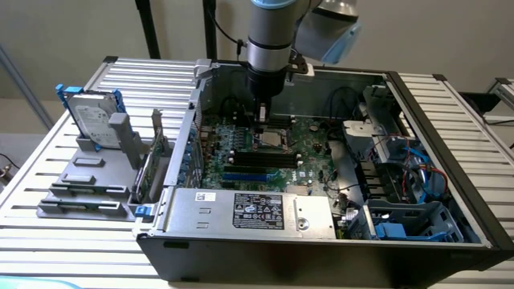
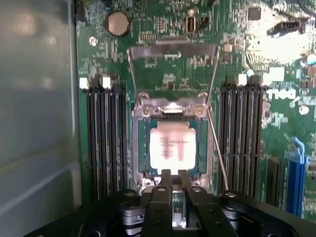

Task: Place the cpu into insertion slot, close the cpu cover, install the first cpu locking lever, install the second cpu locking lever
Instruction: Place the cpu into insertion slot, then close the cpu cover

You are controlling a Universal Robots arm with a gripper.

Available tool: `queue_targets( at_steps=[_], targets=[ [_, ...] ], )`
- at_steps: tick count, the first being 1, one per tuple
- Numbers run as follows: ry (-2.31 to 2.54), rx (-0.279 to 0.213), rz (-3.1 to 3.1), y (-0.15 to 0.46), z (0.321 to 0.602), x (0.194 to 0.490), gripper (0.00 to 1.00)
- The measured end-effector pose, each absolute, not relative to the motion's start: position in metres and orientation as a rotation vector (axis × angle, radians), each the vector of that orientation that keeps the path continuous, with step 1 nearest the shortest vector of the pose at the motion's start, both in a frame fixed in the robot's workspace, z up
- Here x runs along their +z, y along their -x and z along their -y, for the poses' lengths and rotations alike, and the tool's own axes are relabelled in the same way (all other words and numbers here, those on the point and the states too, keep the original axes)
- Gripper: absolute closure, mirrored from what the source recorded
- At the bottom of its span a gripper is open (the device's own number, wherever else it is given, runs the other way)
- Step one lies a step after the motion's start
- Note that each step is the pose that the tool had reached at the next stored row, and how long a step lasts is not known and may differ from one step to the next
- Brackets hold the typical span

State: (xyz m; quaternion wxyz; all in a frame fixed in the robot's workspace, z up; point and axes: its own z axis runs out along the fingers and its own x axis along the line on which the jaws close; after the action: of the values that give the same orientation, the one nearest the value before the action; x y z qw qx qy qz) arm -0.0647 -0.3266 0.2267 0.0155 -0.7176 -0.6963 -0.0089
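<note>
Looking at the cpu [image 2: 172,149] lying flat inside the insertion slot [image 2: 142,150], mid-board on the green motherboard [image 2: 163,19] between two banks of black memory slots [image 2: 104,138], with the cpu cover [image 2: 173,49] flipped open off the socket. Spotting the claw [image 2: 174,178] low over the slot's edge opposite the cover hinge, just beside the cpu. Can't tell clenched or released from here.

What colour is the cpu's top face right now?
Pale silvery-beige with faint printed lines across it. The cpu shows best in the wrist view.
</note>
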Motion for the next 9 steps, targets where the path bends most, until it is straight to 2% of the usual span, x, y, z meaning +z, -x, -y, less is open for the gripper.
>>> queue_targets(
  at_steps=[1,9],
  targets=[
    [2.232,-0.028,2.166,0.0692,0.3268,0.2279,0.88],
    [2.232,-0.028,2.166,0.0766,0.3269,0.2289,0.89]
  ],
)
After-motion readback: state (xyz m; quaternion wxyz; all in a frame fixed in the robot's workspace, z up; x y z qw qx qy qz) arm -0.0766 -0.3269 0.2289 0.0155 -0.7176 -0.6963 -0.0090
